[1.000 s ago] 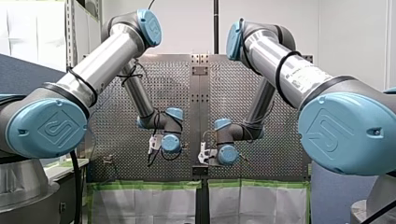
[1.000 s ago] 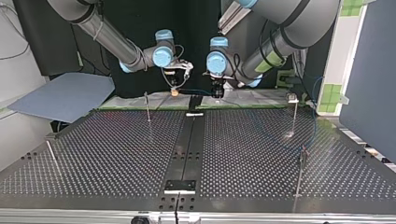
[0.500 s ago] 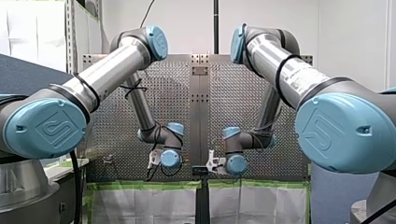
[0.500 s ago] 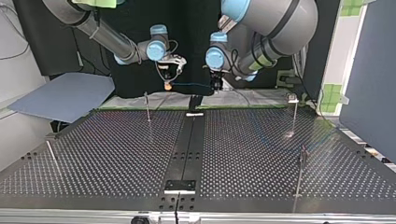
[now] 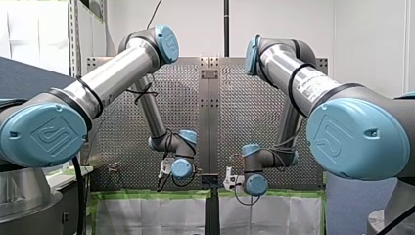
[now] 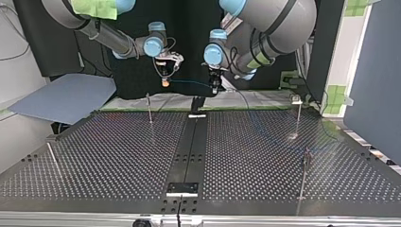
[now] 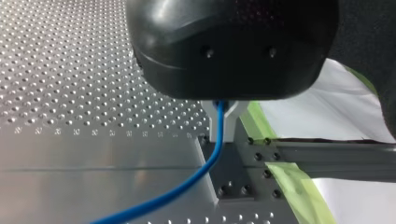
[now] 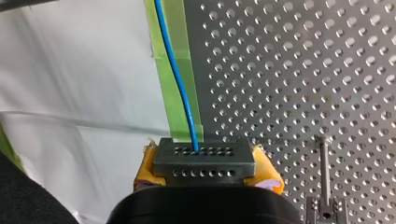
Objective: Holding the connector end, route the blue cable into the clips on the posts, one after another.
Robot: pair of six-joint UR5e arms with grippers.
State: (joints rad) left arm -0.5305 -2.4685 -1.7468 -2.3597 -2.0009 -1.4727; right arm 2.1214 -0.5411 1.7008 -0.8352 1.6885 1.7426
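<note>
my right gripper (image 8: 208, 170): yellow pads (image 8: 268, 176) clamp grey connector (image 8: 204, 156) | blue cable (image 8: 180, 79) leads ahead over green tape (image 8: 173, 112) | white sheet (image 8: 79, 70), perforated table (image 8: 289, 70) flank it | post (image 8: 324, 172) beside gripper

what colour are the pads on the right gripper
Yellow; the right wrist view shows the pads best, either side of the connector.

Thin blue cable (image 6: 189, 83), stretched nearly level between my right gripper (image 6: 165, 83) and my left gripper (image 6: 215, 88), above the surface (image 6: 118, 156), apart from upright posts (image 6: 149, 108)

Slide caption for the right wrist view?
Right pincer grips the end of the blue cable at the edge of the perforated table, post alongside.
</note>
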